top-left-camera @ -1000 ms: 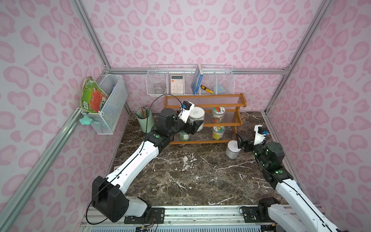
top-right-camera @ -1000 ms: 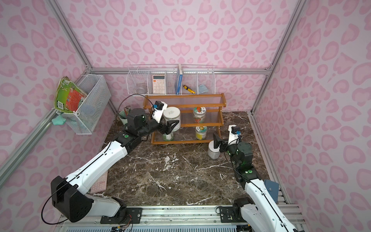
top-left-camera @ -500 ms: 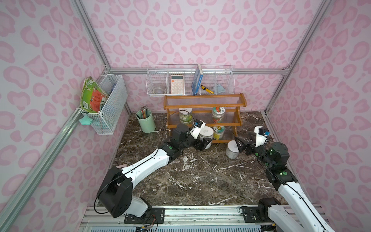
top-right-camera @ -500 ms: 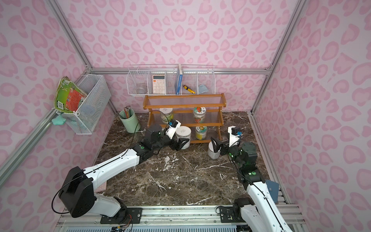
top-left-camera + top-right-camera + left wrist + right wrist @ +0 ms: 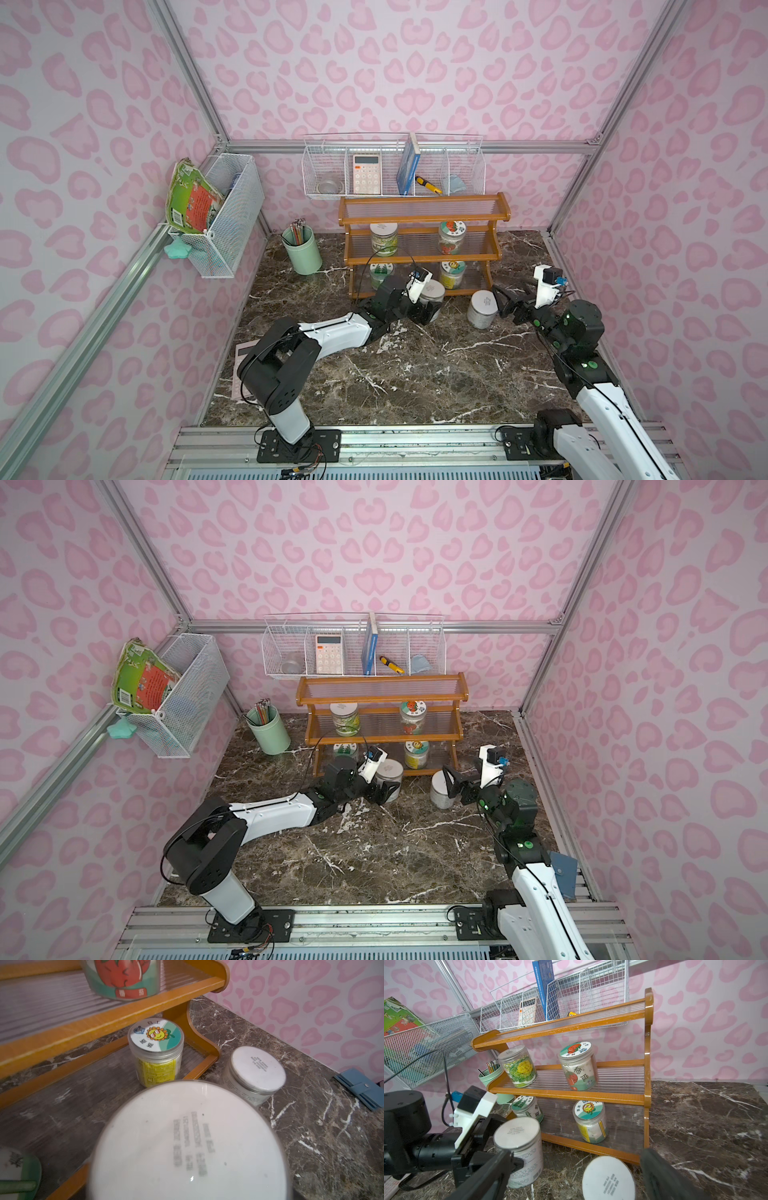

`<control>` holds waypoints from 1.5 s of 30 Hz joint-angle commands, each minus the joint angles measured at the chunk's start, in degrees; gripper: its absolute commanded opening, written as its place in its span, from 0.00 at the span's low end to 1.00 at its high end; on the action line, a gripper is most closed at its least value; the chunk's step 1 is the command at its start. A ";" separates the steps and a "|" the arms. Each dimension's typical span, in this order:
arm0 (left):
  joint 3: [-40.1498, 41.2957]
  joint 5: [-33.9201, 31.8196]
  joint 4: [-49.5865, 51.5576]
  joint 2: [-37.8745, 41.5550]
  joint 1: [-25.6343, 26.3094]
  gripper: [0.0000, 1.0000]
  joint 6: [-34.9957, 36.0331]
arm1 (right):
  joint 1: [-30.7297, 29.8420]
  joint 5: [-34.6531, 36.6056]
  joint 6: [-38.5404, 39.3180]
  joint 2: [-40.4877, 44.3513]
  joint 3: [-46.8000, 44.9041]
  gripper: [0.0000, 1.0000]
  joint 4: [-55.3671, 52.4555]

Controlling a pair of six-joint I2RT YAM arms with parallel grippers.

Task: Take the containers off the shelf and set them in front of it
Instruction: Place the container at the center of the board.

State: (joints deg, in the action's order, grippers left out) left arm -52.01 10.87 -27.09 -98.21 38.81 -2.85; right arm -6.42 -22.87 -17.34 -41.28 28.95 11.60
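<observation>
Left arm has come down from the shelf's middle tier to table level since a second ago, bringing a plain-lid jar [image 5: 432,292] with it. Right arm has barely shifted.

Left arm pose: low and stretched across the marble tabletop [image 5: 415,374], forearm near level, wrist just in front of the shelf [image 5: 424,260] by its bottom tier.

Left gripper [image 5: 427,311]: closed tight on the plain-lid jar, fingers pinching its sides. Jar is upright, lid up. Its base is at the marble or just off it, cannot tell which. In the left wrist view its white lid fills the lower part of the frame.

Right arm pose: rises from the front-right base, elbow bent, forearm reaching toward the shelf's right end, wrist well above the table.

Right gripper [image 5: 500,301]: fingers spread wide, gripping nothing. The second plain-lid jar [image 5: 482,309] stands on the marble in front of the shelf's right end. In the right wrist view it sits between the spread fingers with a gap on each side.

Four jars are on the shelf:
- Middle tier: cabbage-label jar [image 5: 383,237] on the left, tomato jar [image 5: 452,237] on the right.
- Bottom tier: green-lid jar [image 5: 380,274] on the left, just behind the left wrist, and sunflower jar [image 5: 452,274] on the right.

All four are upright in both top views.
</observation>
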 commanded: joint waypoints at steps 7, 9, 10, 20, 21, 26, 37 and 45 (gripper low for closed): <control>1.11 -5.24 -12.45 -5.67 -0.02 0.72 -0.31 | 0.00 -0.33 -0.85 -0.47 -0.67 0.99 4.06; 0.87 -5.34 -13.42 -6.82 -0.02 0.72 -0.31 | 0.07 -0.18 -0.93 -0.46 -0.81 0.99 4.31; 0.78 -5.36 -14.05 -7.34 -0.05 0.72 -0.38 | 0.04 -0.20 -0.84 -0.38 -0.88 0.99 4.32; -0.09 -6.13 -17.84 -10.34 0.00 0.72 1.01 | 0.09 -0.07 -0.58 -0.31 -0.99 0.99 4.49; -0.14 -6.16 -18.44 -10.86 -0.05 0.72 0.92 | 0.13 -0.07 -0.65 -0.30 -1.00 0.99 4.69; -0.62 -6.72 -19.90 -12.67 -0.05 0.73 0.61 | 0.09 0.00 -0.75 -0.47 -1.24 0.99 5.12; 0.15 -7.01 -20.92 -13.54 0.00 0.80 -0.08 | 0.09 -0.07 -0.67 -0.95 -1.35 0.99 5.64; -0.34 -7.40 -20.55 -14.63 -0.03 0.85 -0.18 | 0.09 0.02 -0.67 -0.91 -1.22 0.99 5.74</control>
State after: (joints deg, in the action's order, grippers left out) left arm -51.88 3.86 -45.12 -112.44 38.79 -2.81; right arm -6.31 -23.07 -17.76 -42.24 27.73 15.40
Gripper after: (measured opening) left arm 0.849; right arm 0.991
